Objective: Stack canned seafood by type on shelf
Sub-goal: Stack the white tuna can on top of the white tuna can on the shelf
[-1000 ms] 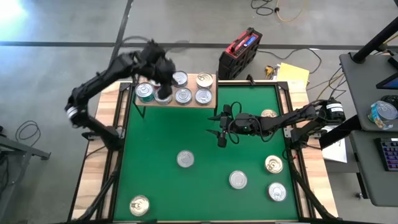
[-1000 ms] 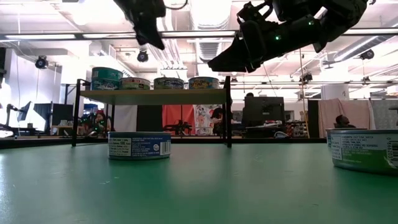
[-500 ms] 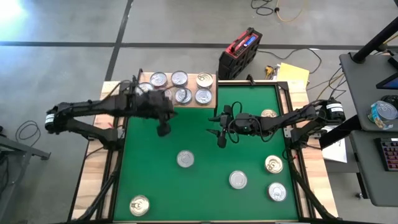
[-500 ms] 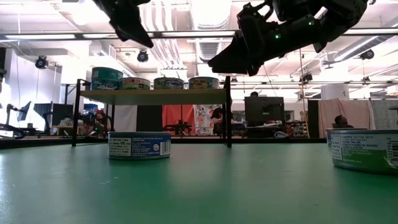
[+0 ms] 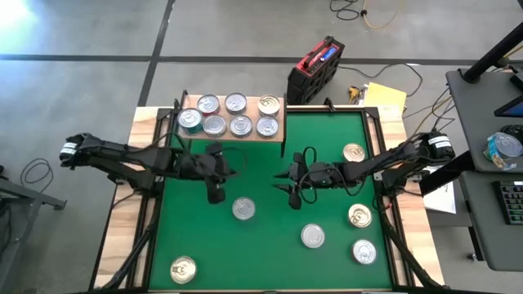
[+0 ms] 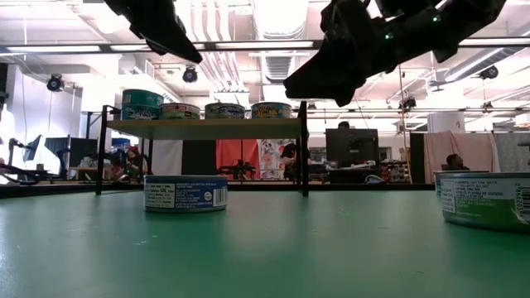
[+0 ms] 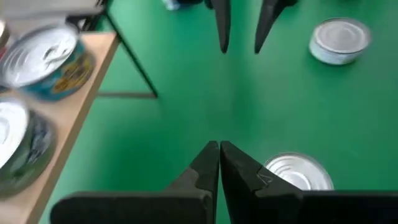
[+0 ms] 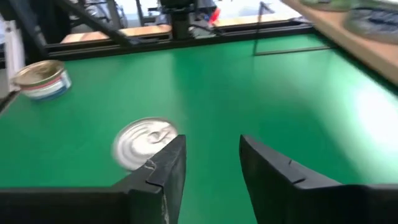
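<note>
Left arm withdrawn from small light-wood shelf (image 5: 233,115) since earlier frame, now stretched low across green mat (image 5: 261,245); left gripper (image 5: 215,194) empty, fingers pressed together, poised above silver-topped round flat tin (image 5: 243,209). Right gripper (image 5: 295,197) shifted nearer, arm extended leftward, fingers narrowly spread, nothing held. Seven tins seen on shelf at far left; six scattered over mat.

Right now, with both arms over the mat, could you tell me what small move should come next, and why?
Probably lower the right gripper onto the silver-topped tin mid-mat. Its fingers stand apart and empty, with that tin just ahead of them, while the left gripper is shut and empty beside it. The shelf already holds seven tins.
</note>
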Robot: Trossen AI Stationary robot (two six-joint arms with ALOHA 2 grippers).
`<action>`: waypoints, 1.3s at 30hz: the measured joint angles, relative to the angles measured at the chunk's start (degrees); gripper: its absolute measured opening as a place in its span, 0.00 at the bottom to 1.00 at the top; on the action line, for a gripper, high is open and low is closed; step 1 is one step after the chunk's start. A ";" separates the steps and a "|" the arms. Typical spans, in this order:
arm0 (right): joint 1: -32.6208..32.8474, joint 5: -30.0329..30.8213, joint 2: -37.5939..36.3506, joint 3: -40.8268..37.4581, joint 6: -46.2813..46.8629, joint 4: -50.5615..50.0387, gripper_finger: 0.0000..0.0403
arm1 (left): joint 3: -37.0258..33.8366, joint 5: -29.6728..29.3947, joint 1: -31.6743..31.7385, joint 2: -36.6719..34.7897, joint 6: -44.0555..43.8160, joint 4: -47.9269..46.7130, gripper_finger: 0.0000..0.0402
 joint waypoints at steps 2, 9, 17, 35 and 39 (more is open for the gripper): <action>1.34 0.02 0.00 0.00 0.53 -0.26 0.32 | -1.14 -0.89 -2.06 0.13 0.71 2.32 0.00; 6.12 -0.40 -2.01 0.01 5.63 -9.09 0.20 | -3.41 -1.21 -6.82 1.45 1.49 9.61 0.00; 13.91 -3.94 -6.25 0.99 14.35 -20.98 0.06 | -4.09 -1.24 -8.80 5.62 1.49 15.61 0.00; 23.62 -3.15 -5.72 14.35 33.62 -58.79 0.02 | 0.29 -4.16 -10.90 15.07 2.12 22.36 0.00; 24.72 -3.80 -5.97 15.54 39.34 -66.15 0.02 | 1.10 -4.18 -11.63 15.97 2.12 22.19 0.00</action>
